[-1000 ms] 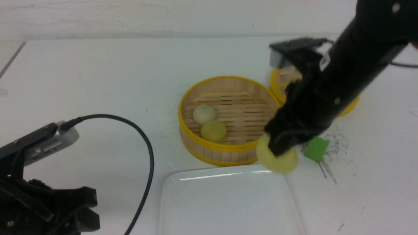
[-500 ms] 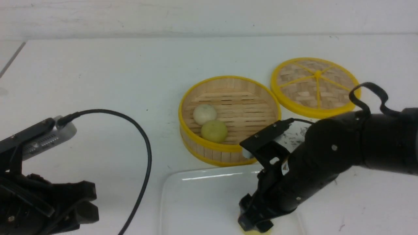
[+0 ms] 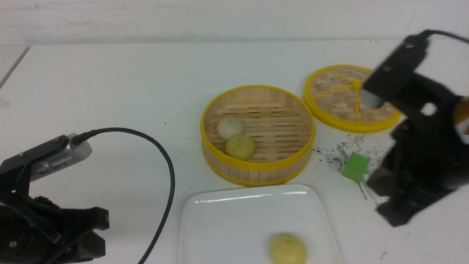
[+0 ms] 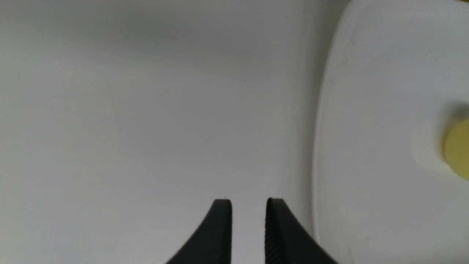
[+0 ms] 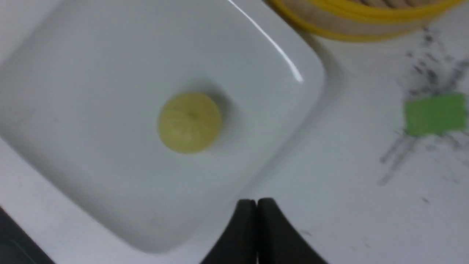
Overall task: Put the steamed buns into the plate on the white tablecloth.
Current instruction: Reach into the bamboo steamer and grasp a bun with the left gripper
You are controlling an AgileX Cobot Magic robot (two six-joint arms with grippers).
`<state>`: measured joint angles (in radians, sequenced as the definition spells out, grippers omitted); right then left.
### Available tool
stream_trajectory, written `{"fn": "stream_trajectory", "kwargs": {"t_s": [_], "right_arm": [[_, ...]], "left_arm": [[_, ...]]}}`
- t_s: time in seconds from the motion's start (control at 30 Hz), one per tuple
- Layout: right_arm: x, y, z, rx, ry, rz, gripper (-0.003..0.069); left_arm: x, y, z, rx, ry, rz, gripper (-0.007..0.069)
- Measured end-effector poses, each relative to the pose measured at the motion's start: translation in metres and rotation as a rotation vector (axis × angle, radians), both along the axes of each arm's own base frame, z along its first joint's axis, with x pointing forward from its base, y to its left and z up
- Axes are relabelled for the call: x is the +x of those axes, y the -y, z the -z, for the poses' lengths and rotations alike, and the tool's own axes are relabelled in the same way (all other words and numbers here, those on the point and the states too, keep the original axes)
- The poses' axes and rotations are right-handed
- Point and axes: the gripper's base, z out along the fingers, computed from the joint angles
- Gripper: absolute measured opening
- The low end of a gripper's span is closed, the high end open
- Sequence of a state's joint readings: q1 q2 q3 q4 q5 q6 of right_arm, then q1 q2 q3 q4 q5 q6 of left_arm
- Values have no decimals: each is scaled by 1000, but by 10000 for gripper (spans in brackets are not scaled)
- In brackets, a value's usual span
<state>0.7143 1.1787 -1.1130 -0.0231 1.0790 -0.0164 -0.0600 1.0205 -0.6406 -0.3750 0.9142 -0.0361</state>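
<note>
One yellow bun [image 3: 288, 249] lies delivered at the plate's [image 3: 227, 227] 5 o'clock, two buns [image 3: 240, 146] await in the steamer [image 3: 256, 167] at its 12; right jaws clenched empty, left jaws slightly parted, idle.

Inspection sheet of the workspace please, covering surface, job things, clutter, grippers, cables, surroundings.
Surface: white tablecloth, dark scuffs around the green block.
Job's things: one pale yellow bun lies on the plate; whitish bun and another yellow bun sit side by side in the steamer.
Clutter: green block; woven lid flat beside the steamer.
Grippers: left gripper jaws slightly apart, empty, beside the plate; right gripper shut, empty, off the plate's edge.
Cables: black cable loops over the cloth from the left wrist.
Surroundings: pale wall behind; nothing else seen.
</note>
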Motion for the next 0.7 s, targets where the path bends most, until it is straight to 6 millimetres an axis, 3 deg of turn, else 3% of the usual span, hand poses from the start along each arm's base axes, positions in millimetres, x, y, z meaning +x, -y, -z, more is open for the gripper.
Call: {"fn": "stream_trajectory", "kwargs": {"t_s": [0.07, 0.2, 0.33, 0.47, 0.53, 0.6, 0.7], "right_arm": [[-22, 30, -1, -22, 68, 78, -16], [-46, 61, 9, 7, 134, 202, -16], [-70, 98, 48, 18, 213, 370, -16], [-81, 115, 74, 32, 254, 473, -16], [-84, 120, 74, 73, 284, 501, -16], [-85, 121, 72, 92, 307, 504, -16], [-88, 124, 69, 115, 335, 511, -16]], "left_arm": [[10, -2, -9, 34, -23, -7, 25], [29, -3, -29, 46, -9, -18, 2], [56, 8, -48, 3, 5, 10, 2], [82, 45, -50, -10, -13, 124, 39], [100, 74, -46, -1, -35, 181, 91], [109, 90, -40, 13, -52, 208, 128], [137, 129, -35, 59, -43, 246, 250]]}}
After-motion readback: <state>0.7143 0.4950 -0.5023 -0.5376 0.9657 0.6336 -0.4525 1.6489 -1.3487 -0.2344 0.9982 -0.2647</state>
